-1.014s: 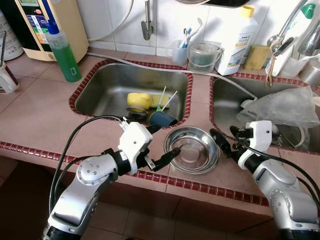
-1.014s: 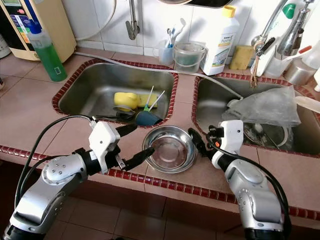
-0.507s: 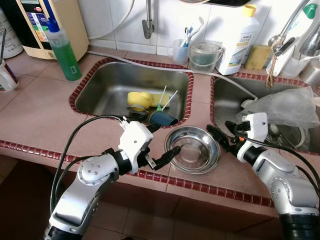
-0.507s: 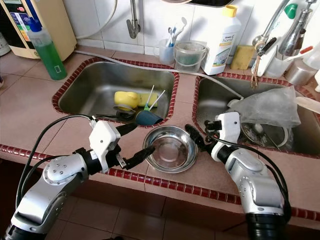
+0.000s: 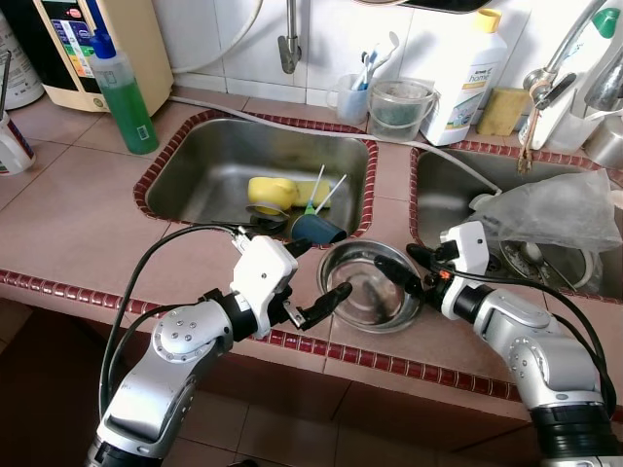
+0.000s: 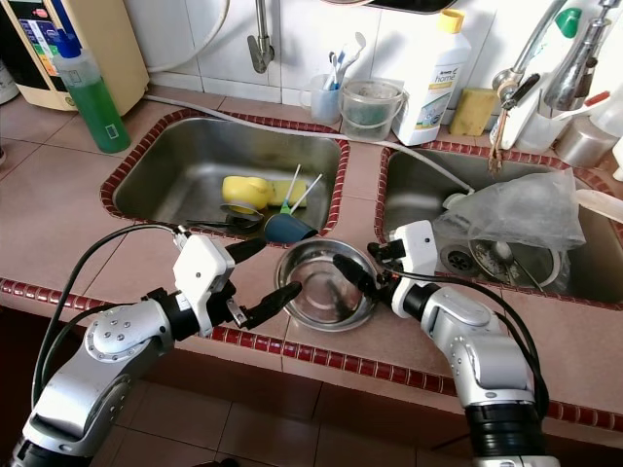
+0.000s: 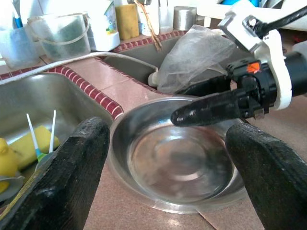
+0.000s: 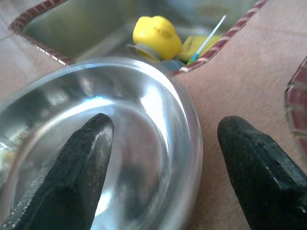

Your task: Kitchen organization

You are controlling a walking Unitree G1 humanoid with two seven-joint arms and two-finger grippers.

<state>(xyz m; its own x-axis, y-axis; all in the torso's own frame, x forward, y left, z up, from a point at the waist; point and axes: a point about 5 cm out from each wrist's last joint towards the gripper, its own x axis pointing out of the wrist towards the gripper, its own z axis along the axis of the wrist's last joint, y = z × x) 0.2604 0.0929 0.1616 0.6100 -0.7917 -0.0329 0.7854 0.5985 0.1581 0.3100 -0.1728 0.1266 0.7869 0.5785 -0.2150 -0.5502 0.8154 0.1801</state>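
Bowl, steel, upright on the tiled counter between the two sinks, near the front edge. Your right gripper straddles its right rim with fingers apart: one finger over the inside, the other outside above the tile; you cannot tell whether either touches. Your left gripper sits at the bowl's left rim, fingers spread wide, holding nothing. In the left sink lie a yellow sponge and a dark cup. A plastic bag covers part of the right sink. A green bottle stands at back left.
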